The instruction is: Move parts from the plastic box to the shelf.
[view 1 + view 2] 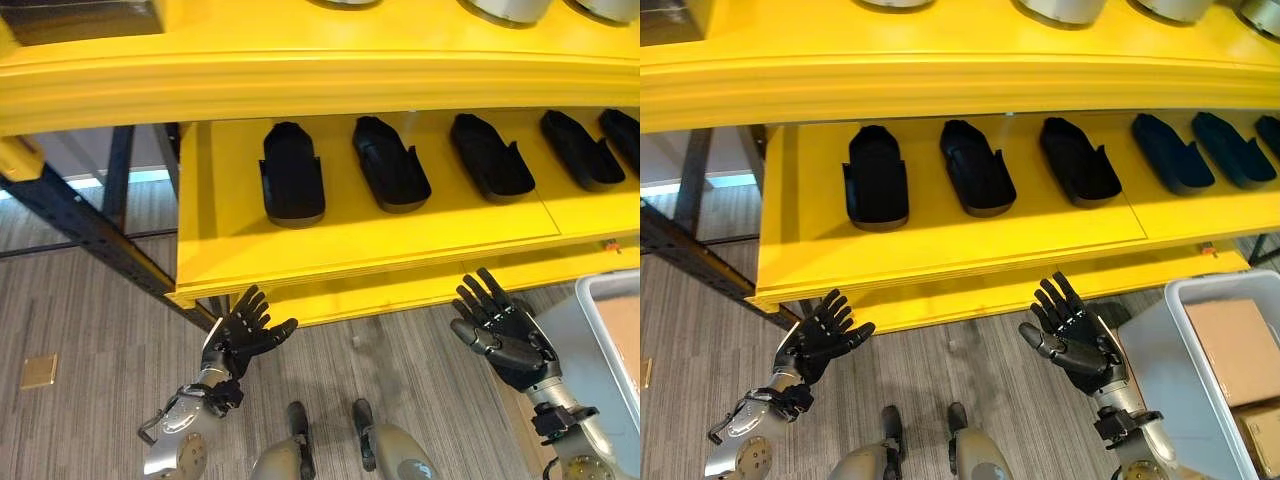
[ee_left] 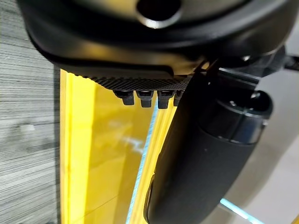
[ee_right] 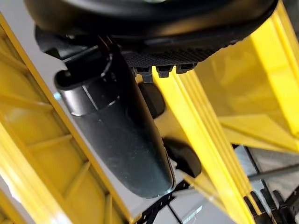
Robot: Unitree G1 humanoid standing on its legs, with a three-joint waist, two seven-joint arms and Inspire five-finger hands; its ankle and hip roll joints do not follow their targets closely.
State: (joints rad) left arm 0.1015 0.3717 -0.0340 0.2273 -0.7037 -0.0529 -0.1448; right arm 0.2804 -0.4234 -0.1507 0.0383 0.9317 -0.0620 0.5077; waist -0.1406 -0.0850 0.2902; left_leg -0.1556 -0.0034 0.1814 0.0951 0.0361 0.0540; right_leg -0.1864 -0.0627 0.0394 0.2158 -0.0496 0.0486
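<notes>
Several black moulded parts [image 1: 292, 175] lie in a row on the yellow shelf [image 1: 240, 250], more of them toward the right [image 1: 1078, 162]. My left hand [image 1: 243, 333] is raised below the shelf's front edge at the left, fingers spread and straight, holding nothing. My right hand [image 1: 1076, 337] is up below the shelf edge at the right, also open and empty. A grey plastic box [image 1: 1160, 340] stands at the lower right with brown cardboard pieces [image 1: 1238, 348] inside. In the wrist views each thumb [image 2: 205, 158] [image 3: 117, 135] stands straight before the yellow shelf.
An upper yellow shelf [image 1: 320, 70] overhangs the row of parts, with round grey items [image 1: 505, 8] on top. A dark steel frame [image 1: 80, 225] slants at the left. Grey carpet floor [image 1: 90, 330] lies below, with a small brown tile [image 1: 40, 371].
</notes>
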